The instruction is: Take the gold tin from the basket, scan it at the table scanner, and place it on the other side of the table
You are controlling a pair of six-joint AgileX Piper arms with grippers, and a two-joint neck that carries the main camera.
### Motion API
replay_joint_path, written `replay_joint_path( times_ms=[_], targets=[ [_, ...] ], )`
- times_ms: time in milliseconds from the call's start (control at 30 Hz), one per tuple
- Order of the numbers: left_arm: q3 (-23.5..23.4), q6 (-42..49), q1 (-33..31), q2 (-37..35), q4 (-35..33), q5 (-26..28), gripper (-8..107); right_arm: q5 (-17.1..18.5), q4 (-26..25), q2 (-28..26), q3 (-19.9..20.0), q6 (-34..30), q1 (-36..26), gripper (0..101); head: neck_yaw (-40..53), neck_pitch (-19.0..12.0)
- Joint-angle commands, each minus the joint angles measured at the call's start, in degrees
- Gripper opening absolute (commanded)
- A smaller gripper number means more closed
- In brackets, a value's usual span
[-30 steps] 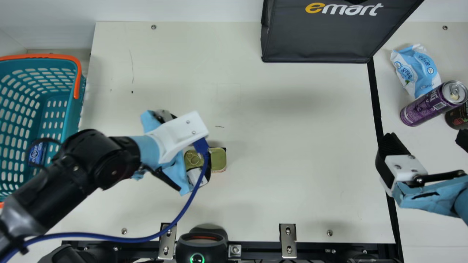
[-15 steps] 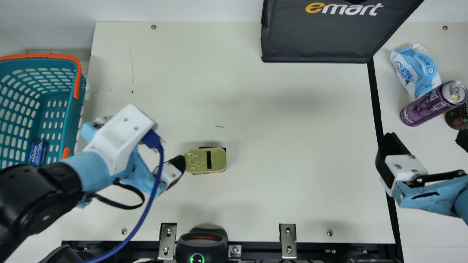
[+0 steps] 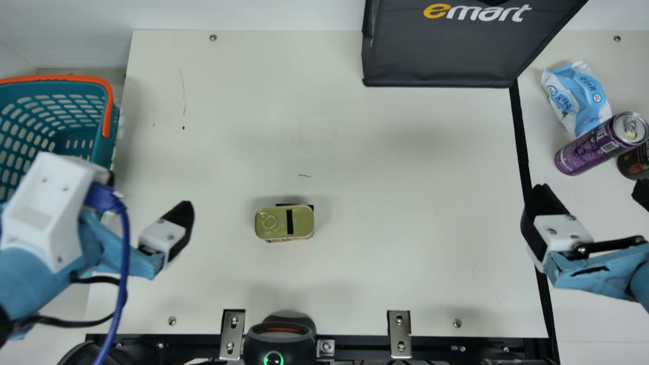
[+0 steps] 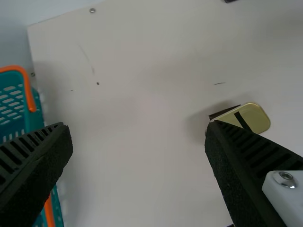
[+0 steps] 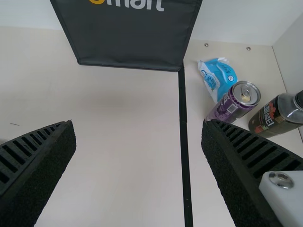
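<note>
The gold tin (image 3: 276,223) rests on the table left of centre in the main view, a dark strip across its lid. My left gripper (image 3: 147,195) is left of it, near the basket (image 3: 107,147), fingers apart and holding nothing. In the left wrist view my left gripper (image 4: 138,126) is open, with the gold tin (image 4: 253,118) partly behind one finger. My right gripper (image 3: 593,195) stands open and empty at the table's right side; the right wrist view shows the right gripper (image 5: 137,124) spread wide. The scanner (image 3: 280,339) is at the front edge with a green light.
A dark bag (image 3: 441,45) stands at the back. On the right, beyond the black line (image 3: 522,134), are a blue-white packet (image 3: 578,99), a purple can (image 3: 590,147) and a dark bottle (image 5: 277,116).
My left gripper has moved left from over the gold tin toward the basket, leaving the tin on the table. It now covers the blue pack in the basket. My right arm has stayed still.
</note>
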Motion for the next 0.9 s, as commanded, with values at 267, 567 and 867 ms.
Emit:
replay_joint_path(
  times_ms=[267, 567, 867],
  targets=[
    [-2.2, -2.5, 3.6, -6.3, 5.4, 3.4, 90, 0.0, 0.0, 0.0, 0.0, 0.0, 0.0, 95, -0.1, -1.7],
    [-2.9, -3.7, 5.4, -8.2, 7.6, 3.4, 90, 0.0, 0.0, 0.0, 0.0, 0.0, 0.0, 95, -0.1, -1.7],
    [-2.9, -3.7, 5.4, -8.2, 7.6, 3.5, 90, 0.0, -0.1, 0.0, 0.0, 0.0, 0.0, 95, -0.1, -1.7]
  ],
)
